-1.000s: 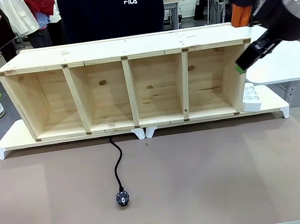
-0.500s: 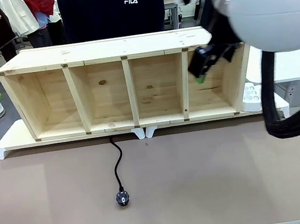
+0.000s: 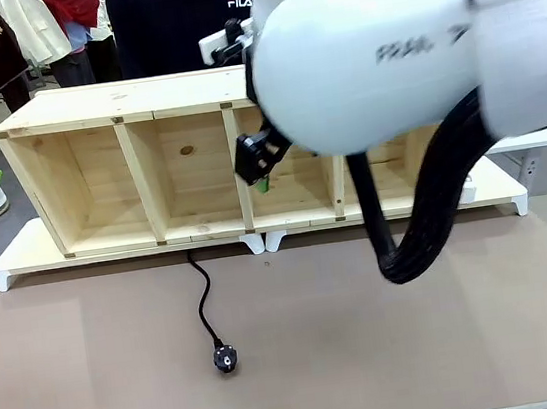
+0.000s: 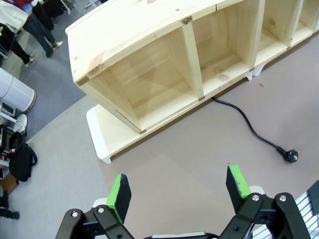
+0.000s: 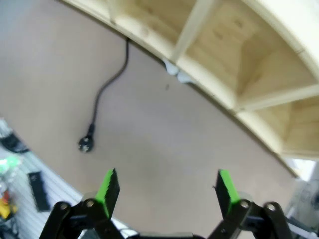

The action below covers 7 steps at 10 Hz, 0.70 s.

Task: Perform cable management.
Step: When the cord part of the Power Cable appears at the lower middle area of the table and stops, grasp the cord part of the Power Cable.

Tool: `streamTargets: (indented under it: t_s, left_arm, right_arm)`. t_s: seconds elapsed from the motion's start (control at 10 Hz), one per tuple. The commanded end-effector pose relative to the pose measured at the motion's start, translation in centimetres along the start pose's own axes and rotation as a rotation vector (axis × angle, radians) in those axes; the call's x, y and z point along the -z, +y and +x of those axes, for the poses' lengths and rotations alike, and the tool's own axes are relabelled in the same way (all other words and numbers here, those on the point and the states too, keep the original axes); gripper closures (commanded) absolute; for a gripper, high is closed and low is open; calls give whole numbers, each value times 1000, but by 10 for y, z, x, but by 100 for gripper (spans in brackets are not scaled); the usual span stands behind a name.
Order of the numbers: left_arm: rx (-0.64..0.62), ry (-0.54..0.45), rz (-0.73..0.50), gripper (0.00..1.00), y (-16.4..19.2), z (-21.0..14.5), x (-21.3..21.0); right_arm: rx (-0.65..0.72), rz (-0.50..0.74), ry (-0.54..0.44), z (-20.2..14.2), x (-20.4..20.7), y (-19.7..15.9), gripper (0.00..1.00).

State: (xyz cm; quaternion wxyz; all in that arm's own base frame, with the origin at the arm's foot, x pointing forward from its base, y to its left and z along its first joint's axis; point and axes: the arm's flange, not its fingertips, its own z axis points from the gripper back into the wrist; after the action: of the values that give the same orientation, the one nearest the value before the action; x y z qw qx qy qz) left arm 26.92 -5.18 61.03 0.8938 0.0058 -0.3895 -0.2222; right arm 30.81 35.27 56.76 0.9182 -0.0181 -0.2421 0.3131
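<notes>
Inspection of the cable [image 3: 203,299]: loose on the brown table cover [image 3: 423,346], emerging from under the front edge of the wooden shelf [image 3: 178,94] below the second compartment from the robot's left. Curving toward the robot's side and ending in a round black plug [image 3: 224,358] flat on the cover. Not coiled, not tied, not routed into any compartment. Compartments in view bare.

State of the right gripper [image 5: 167,185]: jaws wide apart, nothing between the green pads. Hanging above the table cover in front of the shelf's middle, well apart from the plug. In the front view, much of the shelf's right half masked by the white arm and its braided hose [image 3: 426,215].

State of the left gripper [image 4: 178,185]: jaws likewise apart and empty. Held high off the robot's left end of the shelf, well apart from the cable.

Judged progress: at the outset. No grasp made, no contact with the cable. Remaining: reaching the plug or cord, clamping it, gathering the slack and stowing it tidily, presumably at or in the shelf. Intended resting place not determinable from these views.
</notes>
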Motion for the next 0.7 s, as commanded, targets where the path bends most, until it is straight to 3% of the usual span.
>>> streamTargets:
  t_s: [0.0,0.3,0.6]
  left_arm:
    - [-1,-6,1,0,1,1,1]
    - [-1,-6,1,0,1,1,1]
    - [-1,-6,1,0,1,1,1]
  right_arm:
    - [34,-34,-31,12,32,14,0]
    - [13,-20,10,15,81,53,0]
    - [51,-66,111,7,117,92,0]
